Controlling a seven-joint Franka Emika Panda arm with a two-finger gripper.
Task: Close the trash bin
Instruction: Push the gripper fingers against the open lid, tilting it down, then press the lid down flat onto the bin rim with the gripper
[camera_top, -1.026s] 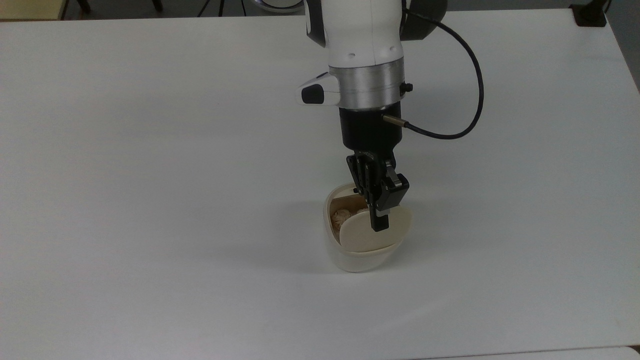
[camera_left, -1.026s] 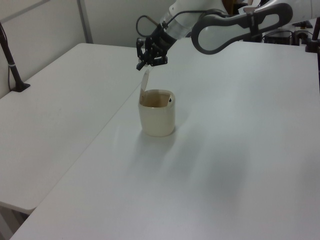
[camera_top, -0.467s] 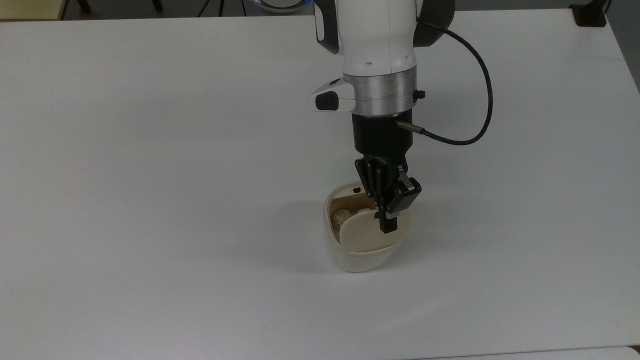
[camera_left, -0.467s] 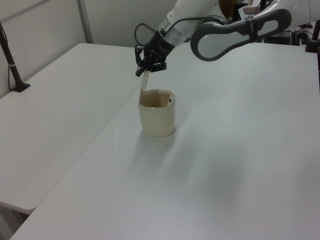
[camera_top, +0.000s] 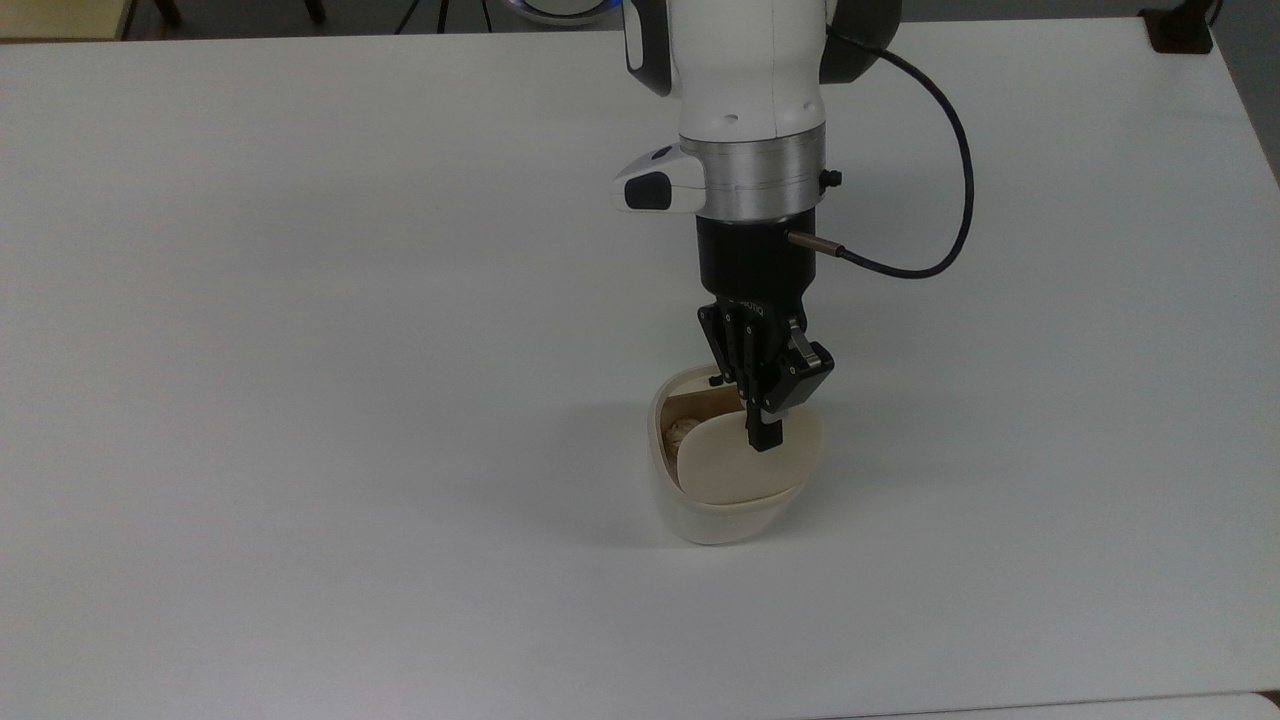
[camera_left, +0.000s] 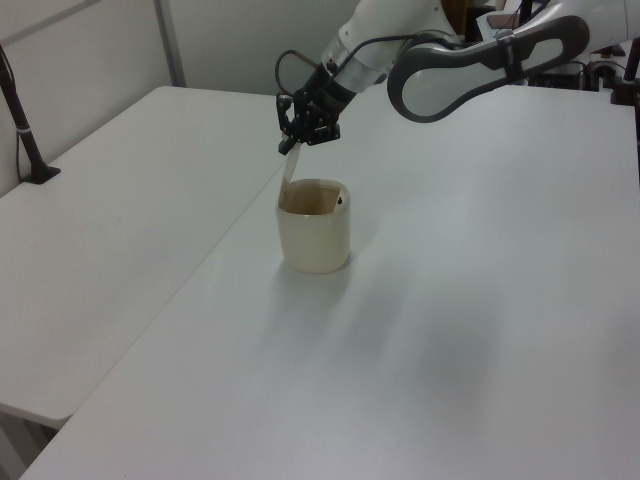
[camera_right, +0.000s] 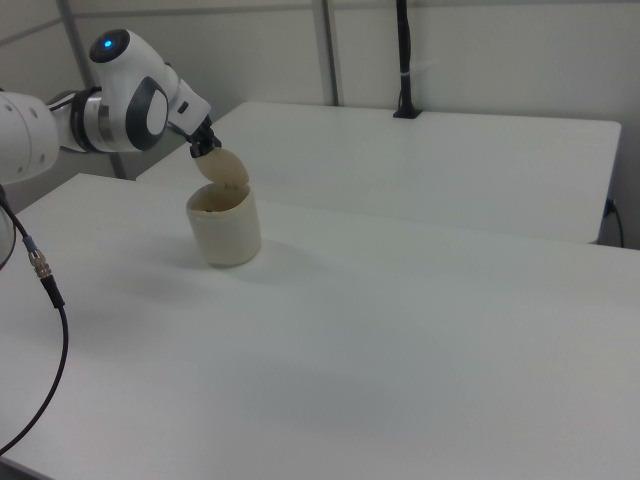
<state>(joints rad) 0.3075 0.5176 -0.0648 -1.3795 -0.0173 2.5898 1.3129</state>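
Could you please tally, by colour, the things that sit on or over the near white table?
Cream-white: 1, the trash bin with its beige lid standing open.
Brownish: 1, the crumpled wad inside the bin.
Black: 1, the tool at the lid's upper edge.
Total: 3.

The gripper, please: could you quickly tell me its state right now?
Gripper: jaws shut, holding nothing, tip at the top edge of the raised lid of the trash bin.
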